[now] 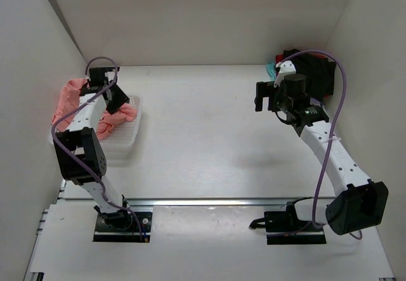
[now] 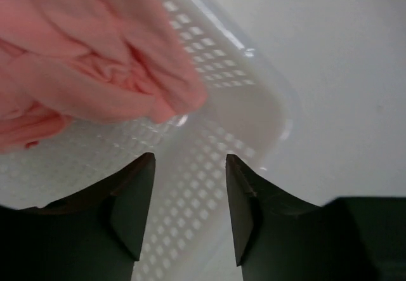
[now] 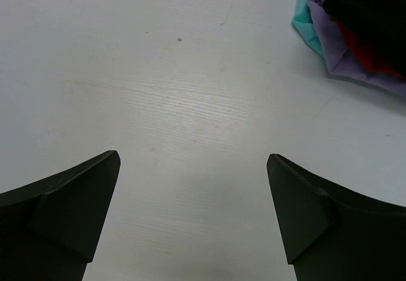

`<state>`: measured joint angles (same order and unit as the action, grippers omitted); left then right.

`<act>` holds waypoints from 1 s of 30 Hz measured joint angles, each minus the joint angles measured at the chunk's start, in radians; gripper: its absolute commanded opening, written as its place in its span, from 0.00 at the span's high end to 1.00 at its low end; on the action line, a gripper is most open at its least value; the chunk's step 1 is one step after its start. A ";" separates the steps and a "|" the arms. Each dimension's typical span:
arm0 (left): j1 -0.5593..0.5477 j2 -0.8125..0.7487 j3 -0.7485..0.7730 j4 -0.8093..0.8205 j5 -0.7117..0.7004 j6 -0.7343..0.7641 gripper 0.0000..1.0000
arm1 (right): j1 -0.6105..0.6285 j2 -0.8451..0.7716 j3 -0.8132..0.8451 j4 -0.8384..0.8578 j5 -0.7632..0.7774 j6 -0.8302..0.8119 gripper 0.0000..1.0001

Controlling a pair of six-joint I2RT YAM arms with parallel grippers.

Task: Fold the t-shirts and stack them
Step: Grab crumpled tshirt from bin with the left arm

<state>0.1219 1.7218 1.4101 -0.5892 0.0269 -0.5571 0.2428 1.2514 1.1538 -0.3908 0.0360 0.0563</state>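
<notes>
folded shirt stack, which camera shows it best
The right wrist view: the folded stack sits unblocked in its upper right corner, teal, purple, red and black layers distinct, though cropped by the frame. The top external view has it mostly hidden behind the right gripper. The left wrist view misses it.

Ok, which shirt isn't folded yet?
The salmon-pink shirt, crumpled in the white basket on the left. The others lie flat in the folded stack at far right.
</notes>
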 measured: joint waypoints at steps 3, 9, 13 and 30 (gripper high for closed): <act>0.032 0.003 -0.074 0.005 -0.056 -0.027 0.35 | -0.029 -0.003 -0.004 -0.009 -0.001 0.000 0.01; 0.027 -0.001 -0.174 0.098 -0.166 -0.019 0.36 | -0.063 -0.024 -0.024 -0.034 0.000 -0.004 0.01; 0.028 0.011 -0.201 0.133 -0.214 -0.015 0.35 | -0.069 -0.025 -0.032 -0.036 -0.004 -0.007 0.01; 0.050 0.172 -0.127 0.164 -0.271 -0.036 1.00 | -0.080 -0.024 -0.040 -0.052 -0.018 -0.007 0.00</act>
<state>0.1722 1.8938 1.2827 -0.4255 -0.2440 -0.5930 0.1631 1.2270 1.1141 -0.4427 0.0177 0.0494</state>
